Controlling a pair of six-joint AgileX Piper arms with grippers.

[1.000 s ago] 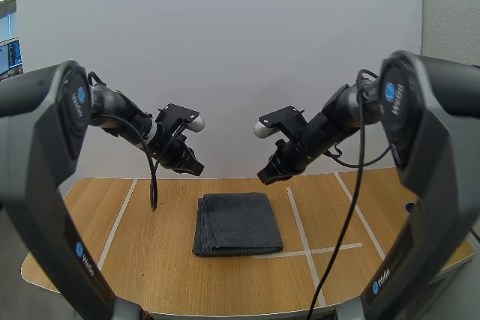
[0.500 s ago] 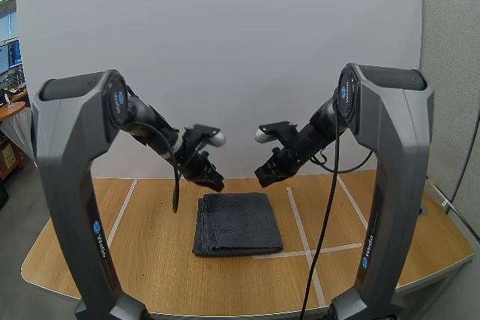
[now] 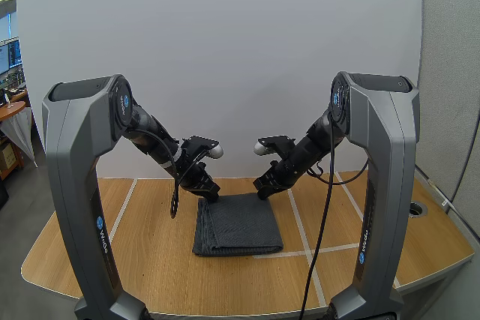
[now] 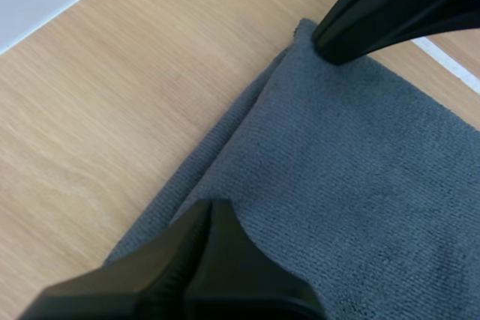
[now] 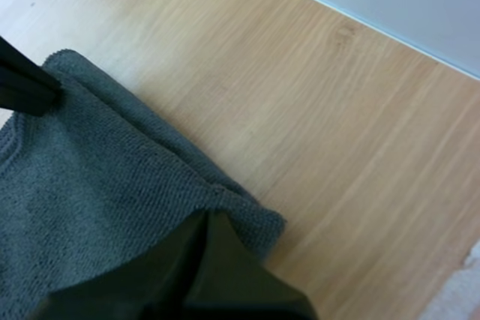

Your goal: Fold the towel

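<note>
A dark grey towel (image 3: 236, 224) lies folded into a near-square on the wooden table (image 3: 135, 260). My left gripper (image 3: 212, 195) is down at the towel's far left corner, my right gripper (image 3: 261, 193) at its far right corner. In the left wrist view the left gripper (image 4: 213, 207) is one shut dark wedge with its tip on the towel (image 4: 360, 185) near the folded edge; the other arm's tip (image 4: 337, 46) touches the far corner. In the right wrist view the right gripper (image 5: 214, 219) is likewise shut, tip at the towel's (image 5: 90, 177) corner layers.
White tape lines (image 3: 304, 237) cross the table right of the towel, and another (image 3: 120, 219) runs along the left. Bare wood surrounds the towel on all sides. A round hole (image 3: 415, 208) sits near the table's right edge.
Both arms have swung forward and down, bringing the grippers from mid-air above the table to the towel's two far corners. The towel has not moved.
</note>
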